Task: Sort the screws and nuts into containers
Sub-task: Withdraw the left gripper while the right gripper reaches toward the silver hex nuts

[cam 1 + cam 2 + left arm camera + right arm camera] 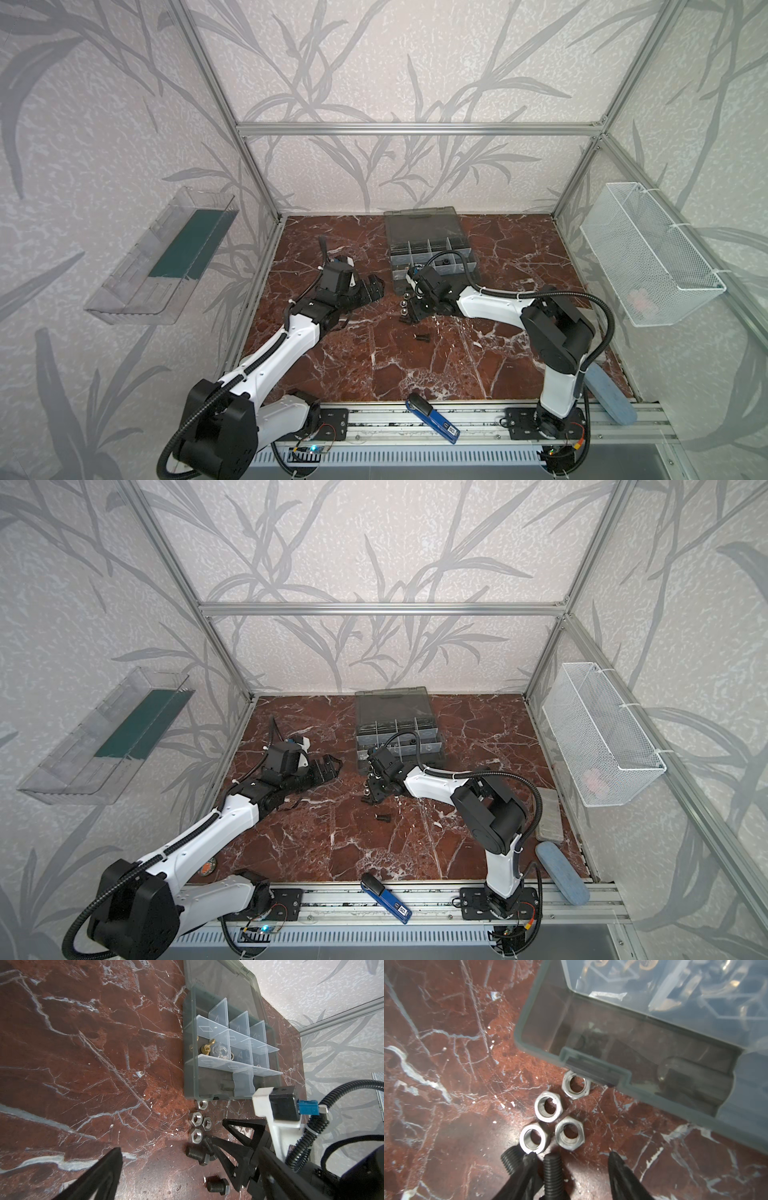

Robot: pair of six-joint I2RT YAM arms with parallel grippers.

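Screws (552, 1172) and four nuts (548, 1107): loose on the worktop (446, 1064), just in front of the containers (220, 1020). Your right fingers (618, 1167) stand apart astride one screw, one tip against a nut; your left fingers (99, 1178) gape wide, empty. Risk: closing could pinch that nut too, or roll the screw away.

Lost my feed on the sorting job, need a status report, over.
Left gripper open, empty, off the pile. Right gripper open, straddling one screw on the table. Four nuts crowd its tips, second screw alongside.
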